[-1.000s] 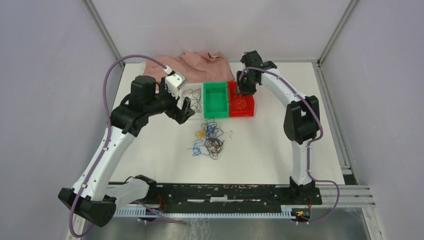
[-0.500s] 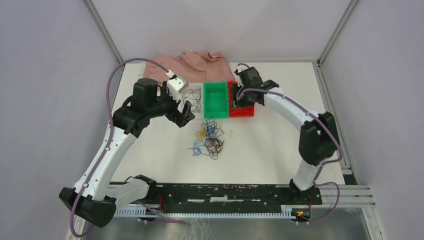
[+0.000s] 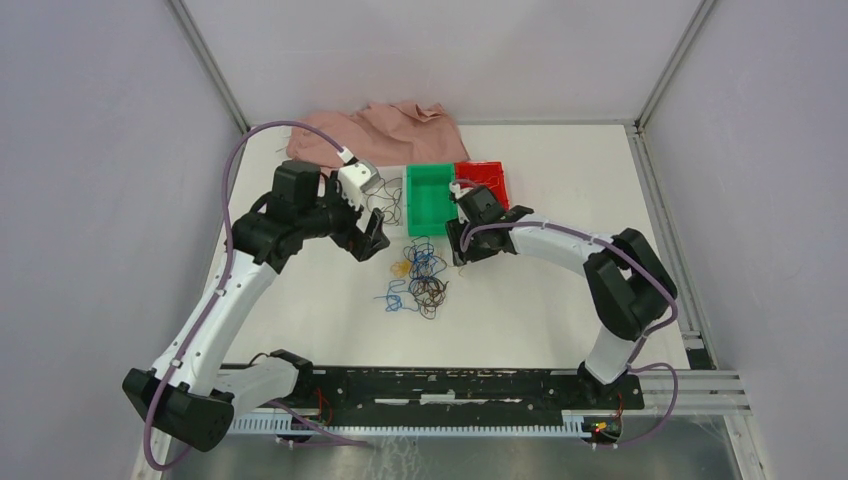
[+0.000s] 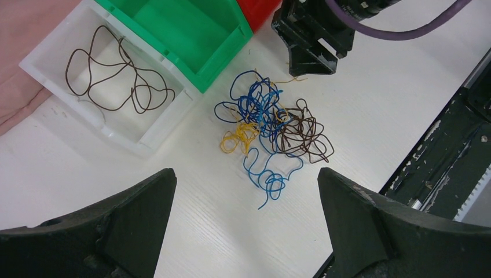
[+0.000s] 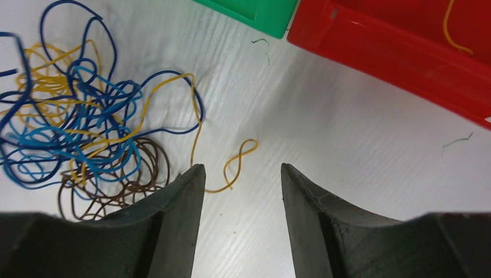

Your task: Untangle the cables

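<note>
Right tool (image 5: 241, 174), swung from red bin (image 5: 382, 49) to the cables (image 4: 272, 123), hangs released, empty; closing there could snag several strands together.

This is a robotics lab test cell. A white table (image 3: 540, 300) stands boxed in by plain grey panels (image 3: 100, 200) held in aluminium posts (image 3: 205, 60). Two white-and-black arms, the left arm (image 3: 215, 310) and the right arm (image 3: 560, 240), are bolted to a black rail (image 3: 450, 385) along the table's near edge, with purple cabling (image 4: 399, 33) running along them. Towards the far edge sit a green bin (image 3: 411, 200), a red bin (image 3: 497, 170) and a white bin (image 4: 147, 142). A small heap of coloured cables (image 3: 425, 275) lies mid-table.
</note>
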You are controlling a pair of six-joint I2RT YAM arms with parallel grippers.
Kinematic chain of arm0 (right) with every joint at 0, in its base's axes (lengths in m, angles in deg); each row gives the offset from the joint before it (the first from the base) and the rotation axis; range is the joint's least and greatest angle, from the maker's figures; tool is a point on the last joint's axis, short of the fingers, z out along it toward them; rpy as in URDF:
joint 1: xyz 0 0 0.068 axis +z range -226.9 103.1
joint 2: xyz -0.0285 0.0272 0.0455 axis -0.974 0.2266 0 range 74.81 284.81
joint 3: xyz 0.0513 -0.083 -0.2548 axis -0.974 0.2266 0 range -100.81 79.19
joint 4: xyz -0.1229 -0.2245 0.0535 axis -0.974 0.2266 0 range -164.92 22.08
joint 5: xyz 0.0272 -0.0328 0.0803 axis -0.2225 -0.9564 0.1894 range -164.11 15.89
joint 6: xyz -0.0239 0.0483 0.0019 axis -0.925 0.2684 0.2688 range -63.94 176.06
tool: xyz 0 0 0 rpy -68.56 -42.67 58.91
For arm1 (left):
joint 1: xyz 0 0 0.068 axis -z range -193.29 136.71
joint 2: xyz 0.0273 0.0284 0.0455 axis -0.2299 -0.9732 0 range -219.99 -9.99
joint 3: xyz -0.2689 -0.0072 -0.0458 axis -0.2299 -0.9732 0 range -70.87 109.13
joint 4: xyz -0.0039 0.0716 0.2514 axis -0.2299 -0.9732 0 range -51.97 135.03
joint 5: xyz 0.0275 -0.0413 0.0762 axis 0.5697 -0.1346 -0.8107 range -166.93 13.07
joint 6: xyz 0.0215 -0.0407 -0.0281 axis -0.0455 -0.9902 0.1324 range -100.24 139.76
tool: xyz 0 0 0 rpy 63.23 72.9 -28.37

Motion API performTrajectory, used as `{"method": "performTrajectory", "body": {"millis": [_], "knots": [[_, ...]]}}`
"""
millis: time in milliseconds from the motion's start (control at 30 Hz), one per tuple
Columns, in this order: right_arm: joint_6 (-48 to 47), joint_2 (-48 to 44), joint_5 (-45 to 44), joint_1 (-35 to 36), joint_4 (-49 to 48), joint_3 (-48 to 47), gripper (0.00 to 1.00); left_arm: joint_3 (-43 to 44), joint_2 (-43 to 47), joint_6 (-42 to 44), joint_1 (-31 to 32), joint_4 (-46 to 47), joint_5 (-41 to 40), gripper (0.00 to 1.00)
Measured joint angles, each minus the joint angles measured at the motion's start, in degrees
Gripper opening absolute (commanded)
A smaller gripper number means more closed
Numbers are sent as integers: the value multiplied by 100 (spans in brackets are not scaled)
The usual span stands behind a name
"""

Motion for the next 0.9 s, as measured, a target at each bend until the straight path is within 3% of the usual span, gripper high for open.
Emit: {"method": "performTrajectory", "body": {"millis": [267,533,700,900], "knots": [[-302,564,52,-9,-337,-4,55,0,4,0,0,-57,153,99],[-372,706,540,-9,-800,22,33,0,7,0,0,-92,256,99],[-177,636,592,-9,-874,142,49,0,26,4,0,-109,269,99],[24,-68,199,-9,-557,341,55,0,33,83,0,-111,273,99]]}}
